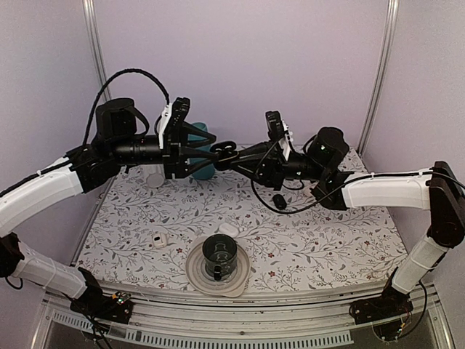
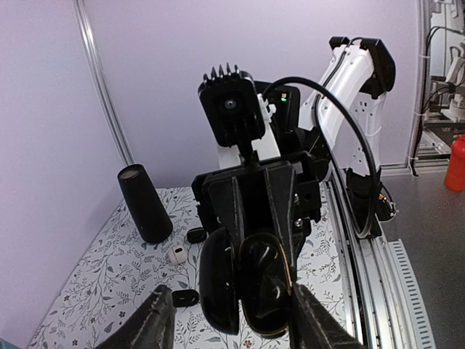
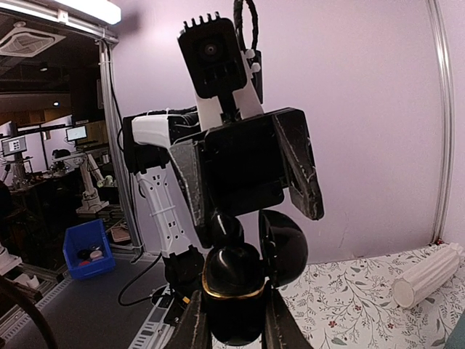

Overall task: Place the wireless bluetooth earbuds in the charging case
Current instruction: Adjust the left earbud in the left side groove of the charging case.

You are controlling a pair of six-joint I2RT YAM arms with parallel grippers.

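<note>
The right pincer (image 3: 234,305) was clenched on the gold-rimmed half of the black charging case (image 3: 232,273), holding it in the air above the floral bench (image 1: 327,240) with its lid swung open. The left pincer (image 2: 229,291) stood released, its fingers (image 2: 156,320) straddling the case, one clear of the lid. Whether any earbuds sat inside could not be told. A small black oval piece (image 1: 278,198) lay on the bench beneath the right arm.

Cup (image 1: 219,254) on plate (image 1: 195,271) at front centre; open floral mat (image 1: 320,243) to its right.
</note>
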